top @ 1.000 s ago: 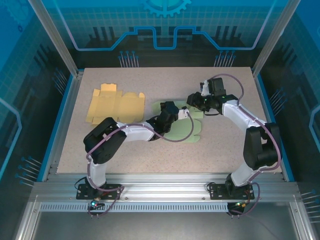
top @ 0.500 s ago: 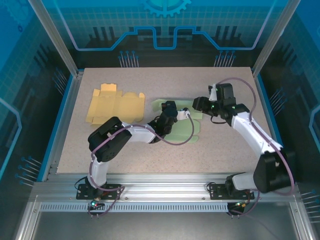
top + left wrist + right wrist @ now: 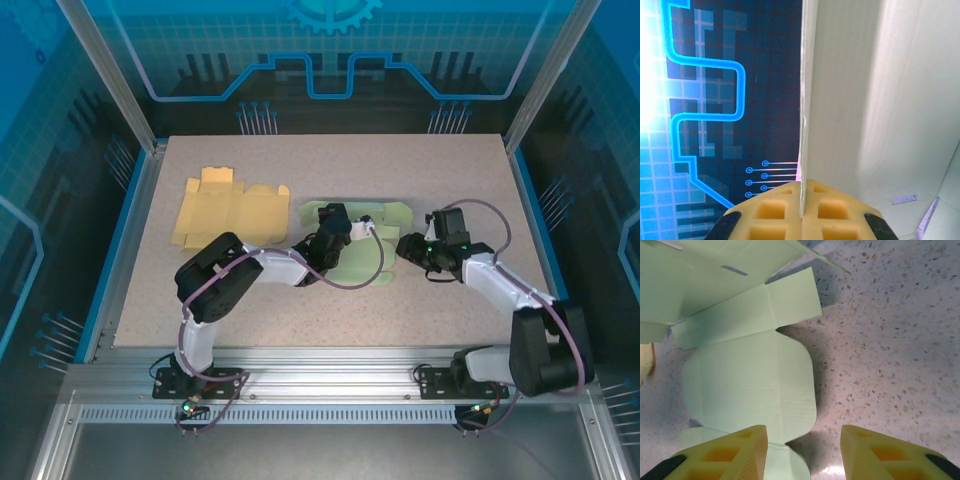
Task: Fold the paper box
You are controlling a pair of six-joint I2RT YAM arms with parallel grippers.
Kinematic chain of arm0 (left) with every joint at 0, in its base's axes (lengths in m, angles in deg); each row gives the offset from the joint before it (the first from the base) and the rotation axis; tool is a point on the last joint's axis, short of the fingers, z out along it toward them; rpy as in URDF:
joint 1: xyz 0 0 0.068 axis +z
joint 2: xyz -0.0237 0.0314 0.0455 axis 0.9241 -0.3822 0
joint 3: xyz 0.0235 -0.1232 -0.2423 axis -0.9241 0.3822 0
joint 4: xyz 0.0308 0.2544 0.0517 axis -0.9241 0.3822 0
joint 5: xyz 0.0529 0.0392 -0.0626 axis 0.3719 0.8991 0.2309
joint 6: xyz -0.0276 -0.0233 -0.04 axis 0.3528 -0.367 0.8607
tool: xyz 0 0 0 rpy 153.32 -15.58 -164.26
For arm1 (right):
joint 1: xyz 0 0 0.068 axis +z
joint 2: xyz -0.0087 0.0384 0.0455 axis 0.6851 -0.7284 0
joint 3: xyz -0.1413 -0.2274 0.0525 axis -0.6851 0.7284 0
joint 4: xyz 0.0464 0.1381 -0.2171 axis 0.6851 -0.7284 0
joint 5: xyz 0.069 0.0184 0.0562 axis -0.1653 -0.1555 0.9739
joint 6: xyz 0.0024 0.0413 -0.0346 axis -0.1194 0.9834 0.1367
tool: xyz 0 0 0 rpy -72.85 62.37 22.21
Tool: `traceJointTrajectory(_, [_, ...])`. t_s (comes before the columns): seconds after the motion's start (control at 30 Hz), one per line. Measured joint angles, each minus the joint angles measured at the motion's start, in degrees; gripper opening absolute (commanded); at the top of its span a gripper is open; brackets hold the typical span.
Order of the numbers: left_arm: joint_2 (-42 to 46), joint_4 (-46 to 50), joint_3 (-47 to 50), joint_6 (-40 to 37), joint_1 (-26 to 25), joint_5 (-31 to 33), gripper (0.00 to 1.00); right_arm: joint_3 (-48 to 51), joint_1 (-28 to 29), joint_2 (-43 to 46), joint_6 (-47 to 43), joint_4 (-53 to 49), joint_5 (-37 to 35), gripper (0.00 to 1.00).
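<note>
The left pincer [image 3: 801,192] is clamped on a raised panel edge of the pale green die-cut paper box blank [image 3: 850,100], probably standing that wall up for a fold. The right pincer [image 3: 804,440], half-spread and empty, hovers over the blank's rounded flap [image 3: 750,385] just ahead, likely to press it. No legible writing.

Left arm [image 3: 225,280] and right arm [image 3: 500,285]: white link shells between bulky black joint housings, thin purple cable [image 3: 384,255] looping loose along each. Finger pads [image 3: 725,455] yellow-orange, moulded with square waffle recesses, black at the outer corners. Black base plates [image 3: 195,382]; small green light [image 3: 428,240] at right wrist.
</note>
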Motion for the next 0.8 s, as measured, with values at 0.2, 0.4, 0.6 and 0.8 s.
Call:
traceJointTrajectory(0.2, [0.0,0.0,0.1,0.0,0.0,0.0,0.0,-4.2,-0.1,-9.5,0.0,3.6,0.0,0.44])
traceJointTrajectory(0.4, [0.0,-0.1,0.1,0.0,0.0,0.0,0.0,-8.0,-0.1,-16.0,0.4,7.5,0.5,0.44])
traceJointTrajectory(0.6, [0.0,0.0,0.1,0.0,0.0,0.0,0.0,-9.3,-0.1,-20.0,1.1,9.5,0.4,0.45])
traceJointTrajectory(0.8, [0.0,-0.1,0.1,0.0,0.0,0.0,0.0,-11.1,-0.1,-22.0,1.5,9.9,0.5,0.46])
